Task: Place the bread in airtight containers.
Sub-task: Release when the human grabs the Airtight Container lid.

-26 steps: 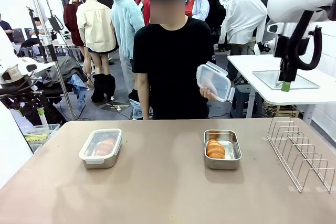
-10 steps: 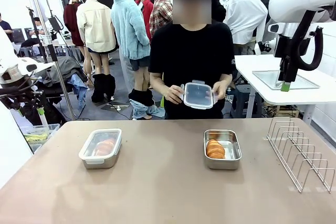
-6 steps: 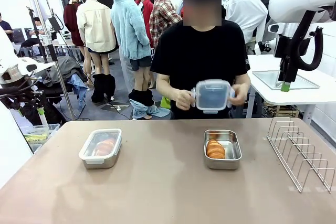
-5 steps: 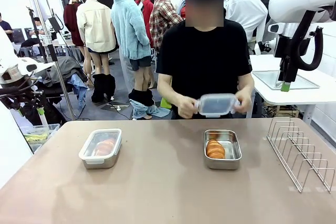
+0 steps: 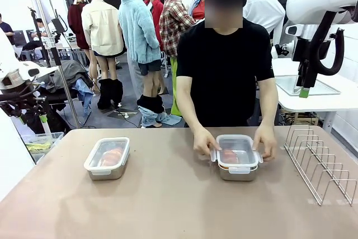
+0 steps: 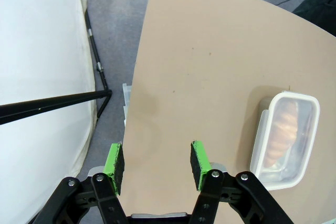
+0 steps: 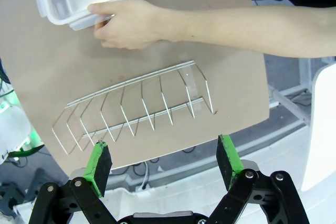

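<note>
On the left of the tan surface (image 5: 168, 205) sits a small rectangular steel tin with a clear clip-on lid (image 5: 107, 158), a golden-orange ridged roll (image 5: 112, 155) inside it. The left claw (image 6: 156, 161) hangs released and empty above the surface's edge, near that tin. Right of centre, the person's two hands (image 5: 205, 141) press a clear lid onto a second steel tin (image 5: 238, 158) holding another roll (image 5: 229, 155). Farther right stands a wire rack (image 5: 320, 160). The right claw (image 7: 164, 162) hovers spread wide, empty, above the rack.

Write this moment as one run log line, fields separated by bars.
person's hands: pressing lid onto right container | left container: lidded, bread inside | both tools: open, empty, away
</note>
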Controlling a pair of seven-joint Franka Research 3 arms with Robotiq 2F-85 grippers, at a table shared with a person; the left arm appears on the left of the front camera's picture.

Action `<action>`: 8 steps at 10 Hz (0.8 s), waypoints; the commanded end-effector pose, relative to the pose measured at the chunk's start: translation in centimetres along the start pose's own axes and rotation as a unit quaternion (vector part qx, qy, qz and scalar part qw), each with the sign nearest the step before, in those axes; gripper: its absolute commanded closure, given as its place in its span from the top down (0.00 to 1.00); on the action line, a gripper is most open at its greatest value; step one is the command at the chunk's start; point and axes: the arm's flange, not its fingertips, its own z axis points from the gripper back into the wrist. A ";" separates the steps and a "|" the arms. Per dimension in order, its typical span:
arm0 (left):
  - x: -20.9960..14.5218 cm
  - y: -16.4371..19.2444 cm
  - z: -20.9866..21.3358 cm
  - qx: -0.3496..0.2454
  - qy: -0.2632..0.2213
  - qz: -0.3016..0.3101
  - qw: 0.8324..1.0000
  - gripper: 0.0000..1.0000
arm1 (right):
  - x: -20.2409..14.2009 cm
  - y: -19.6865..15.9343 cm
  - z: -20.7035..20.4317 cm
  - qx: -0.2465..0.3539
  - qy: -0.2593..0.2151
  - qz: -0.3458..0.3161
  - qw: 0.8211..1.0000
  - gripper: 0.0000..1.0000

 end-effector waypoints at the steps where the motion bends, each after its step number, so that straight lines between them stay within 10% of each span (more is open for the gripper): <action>1: 0.0 -0.1 0.1 0.010 -0.001 0.008 1.000 0.67 | 0.2 -0.2 0.1 0.003 0.009 -0.006 1.000 1.00; 8: 0.0 -0.1 0.1 0.010 -0.001 0.008 1.000 0.67 | 0.2 -0.2 0.1 0.003 0.009 -0.006 1.000 1.00</action>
